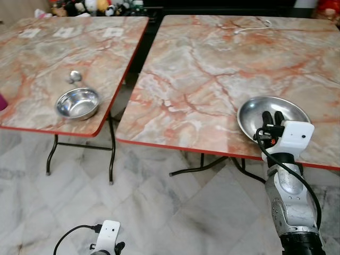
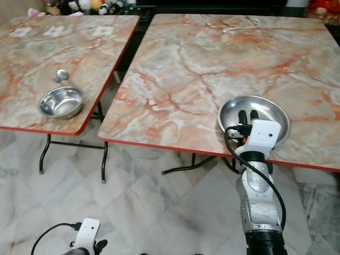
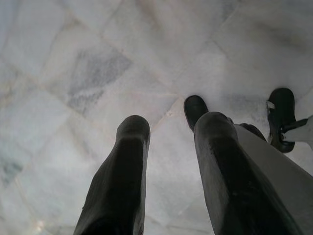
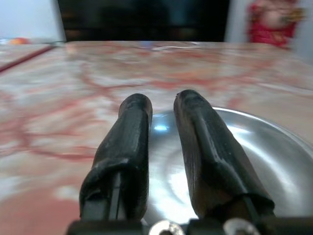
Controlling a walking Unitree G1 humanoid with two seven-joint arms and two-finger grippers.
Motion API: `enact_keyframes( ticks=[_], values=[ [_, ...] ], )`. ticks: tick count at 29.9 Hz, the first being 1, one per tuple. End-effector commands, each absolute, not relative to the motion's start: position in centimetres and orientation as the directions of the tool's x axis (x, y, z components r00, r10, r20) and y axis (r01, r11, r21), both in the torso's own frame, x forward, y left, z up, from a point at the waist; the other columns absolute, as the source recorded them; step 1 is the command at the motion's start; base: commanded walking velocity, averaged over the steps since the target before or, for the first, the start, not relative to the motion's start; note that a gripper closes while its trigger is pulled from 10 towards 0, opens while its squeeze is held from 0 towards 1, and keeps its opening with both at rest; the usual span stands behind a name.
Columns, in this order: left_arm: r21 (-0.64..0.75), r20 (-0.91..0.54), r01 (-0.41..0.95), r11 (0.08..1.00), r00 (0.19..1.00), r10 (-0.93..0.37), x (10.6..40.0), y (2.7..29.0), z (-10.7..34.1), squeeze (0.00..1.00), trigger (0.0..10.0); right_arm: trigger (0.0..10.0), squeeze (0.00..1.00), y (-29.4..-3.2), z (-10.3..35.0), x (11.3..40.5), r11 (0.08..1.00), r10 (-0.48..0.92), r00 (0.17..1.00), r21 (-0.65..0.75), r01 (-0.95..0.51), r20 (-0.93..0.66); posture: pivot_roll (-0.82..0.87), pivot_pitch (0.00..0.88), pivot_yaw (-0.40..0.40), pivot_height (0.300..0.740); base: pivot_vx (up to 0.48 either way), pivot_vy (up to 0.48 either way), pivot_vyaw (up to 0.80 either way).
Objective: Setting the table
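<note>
Two marble-patterned tables with red edges stand side by side on a pale marble floor (image 1: 159, 202). On the right table (image 1: 212, 69), near its front edge at about 4 o'clock, lies a wide, shallow steel plate (image 1: 273, 118); nothing is in it. The right hand (image 1: 272, 117) reaches over the plate's near rim, its two black fingers (image 4: 134, 147) held close together with just a narrow gap, gripping nothing and pointing toward 12 o'clock over the shiny metal.

On the left table (image 1: 48, 58), at about 5 o'clock near the front corner, sits a small round steel bowl (image 1: 77, 103), bare inside. Just beyond it, at 11 o'clock from the bowl, lies a little shiny metal piece (image 1: 74, 76), too small to tell what it is. A white cord (image 1: 254, 27) lies at the far side of the right table.

The left hand (image 3: 166, 132) hangs low over the floor, fingers moderately apart and empty.
</note>
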State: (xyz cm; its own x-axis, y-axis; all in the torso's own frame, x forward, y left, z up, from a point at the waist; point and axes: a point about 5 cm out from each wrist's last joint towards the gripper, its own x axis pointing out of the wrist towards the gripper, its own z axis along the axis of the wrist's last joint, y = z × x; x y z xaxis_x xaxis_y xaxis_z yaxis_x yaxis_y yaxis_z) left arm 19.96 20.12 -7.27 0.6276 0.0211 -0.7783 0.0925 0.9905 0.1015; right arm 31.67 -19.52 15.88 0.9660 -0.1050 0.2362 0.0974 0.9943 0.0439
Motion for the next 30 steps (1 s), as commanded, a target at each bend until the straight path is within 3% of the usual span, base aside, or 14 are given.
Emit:
enact_keyframes(
  ticks=[1,16,30],
  values=[
    [0.101,-0.798,0.073,0.992,0.601,0.037,19.0,20.5,-7.7,0.0,10.0,10.0,0.0,-19.8,16.1,31.6,0.99,-0.115,0.965,0.105,0.092,0.235,-0.14,0.121,0.049,0.74,0.0,0.0,0.0],
    [0.109,-0.806,0.081,0.991,0.591,0.04,18.6,20.8,-7.9,0.0,10.0,10.0,0.0,-17.9,16.3,32.2,0.99,-0.088,0.969,0.131,0.058,0.231,-0.14,0.093,0.056,0.74,0.0,0.305,0.0],
    [0.109,-0.812,0.079,0.991,0.582,0.043,18.2,20.6,-8.1,0.0,10.0,10.0,0.0,-17.2,16.3,33.3,0.974,-0.157,0.968,0.194,0.118,0.195,-0.14,0.075,0.057,0.74,0.0,0.378,0.0]
  ],
)
